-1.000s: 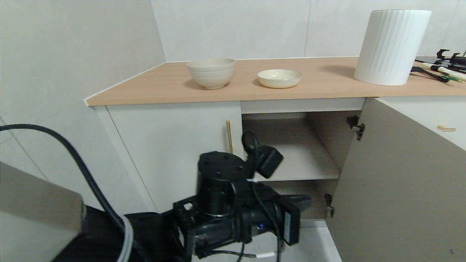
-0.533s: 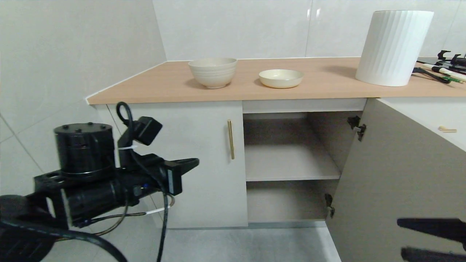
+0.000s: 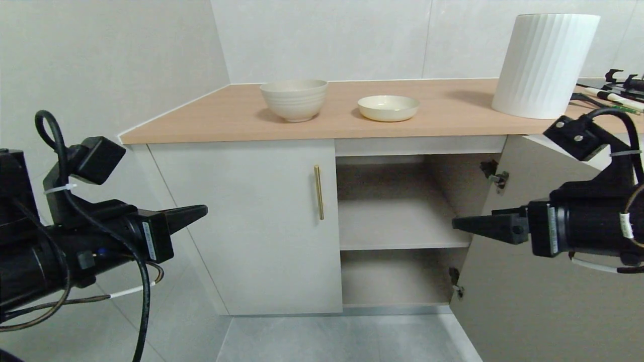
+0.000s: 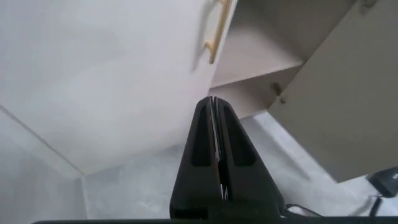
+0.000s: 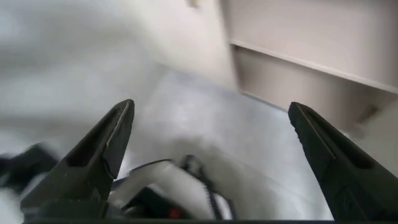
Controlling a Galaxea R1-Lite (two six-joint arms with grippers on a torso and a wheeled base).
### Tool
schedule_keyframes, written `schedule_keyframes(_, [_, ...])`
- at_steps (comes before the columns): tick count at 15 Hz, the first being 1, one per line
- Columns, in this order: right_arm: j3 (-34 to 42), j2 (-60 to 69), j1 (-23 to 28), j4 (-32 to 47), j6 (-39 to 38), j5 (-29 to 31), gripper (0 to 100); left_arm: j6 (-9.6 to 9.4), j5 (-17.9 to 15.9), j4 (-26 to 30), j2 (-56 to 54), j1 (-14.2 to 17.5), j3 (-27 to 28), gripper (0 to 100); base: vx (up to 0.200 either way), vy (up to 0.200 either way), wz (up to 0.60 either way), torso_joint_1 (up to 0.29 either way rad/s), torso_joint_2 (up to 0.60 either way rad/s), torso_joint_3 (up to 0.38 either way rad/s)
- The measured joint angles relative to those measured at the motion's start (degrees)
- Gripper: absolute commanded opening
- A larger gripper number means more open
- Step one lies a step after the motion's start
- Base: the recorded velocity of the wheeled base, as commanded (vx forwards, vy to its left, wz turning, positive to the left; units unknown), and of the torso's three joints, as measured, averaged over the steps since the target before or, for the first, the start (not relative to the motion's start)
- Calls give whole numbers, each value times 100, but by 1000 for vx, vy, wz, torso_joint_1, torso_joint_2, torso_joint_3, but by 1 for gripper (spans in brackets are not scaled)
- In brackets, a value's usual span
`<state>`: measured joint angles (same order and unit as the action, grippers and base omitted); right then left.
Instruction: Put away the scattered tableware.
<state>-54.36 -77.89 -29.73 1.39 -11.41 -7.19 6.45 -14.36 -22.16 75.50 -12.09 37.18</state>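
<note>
A ribbed beige bowl (image 3: 294, 99) and a shallow cream dish (image 3: 388, 107) stand side by side on the wooden countertop (image 3: 226, 120). My left gripper (image 3: 201, 210) hangs shut and empty in front of the closed left cabinet door, well below the bowl. In the left wrist view its fingers (image 4: 212, 99) press together, aimed toward the gold door handle (image 4: 214, 31). My right gripper (image 3: 455, 223) floats level with the open cabinet's middle shelf (image 3: 402, 226). In the right wrist view that gripper (image 5: 211, 118) is open wide, with nothing between its fingers.
The right cabinet door (image 3: 543, 281) stands swung open toward me beside the right arm. A tall white ribbed container (image 3: 546, 65) sits on the counter's right part, with several utensils (image 3: 614, 93) behind it. The left wall closes off the corner.
My left arm swung from the middle of the view out to the left and rose. My right arm came up into view from the lower right.
</note>
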Motion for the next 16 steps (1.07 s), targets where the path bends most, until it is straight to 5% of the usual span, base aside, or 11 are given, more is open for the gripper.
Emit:
schedule_keyframes(2, [-93,-290,-232,24,-73,539,100,55,5,-2,22,-151,7,0,0,0,0,0,0,0])
schedule_keyframes(5, [-137,-408,-312,20,-82,567,100,57,76,-13,20,-201,7,0,0,0,0,0,0,0])
schedule_keyframes(12, [-127,-441,-408,39,-88,575,100,55,394,-6,-55,-201,39,0,200,0,0,2,0,5])
schedule_keyframes(16, [-126,-450,-413,38,-90,575,100,55,385,-28,-63,-190,30,0,0,0,0,0,0,0])
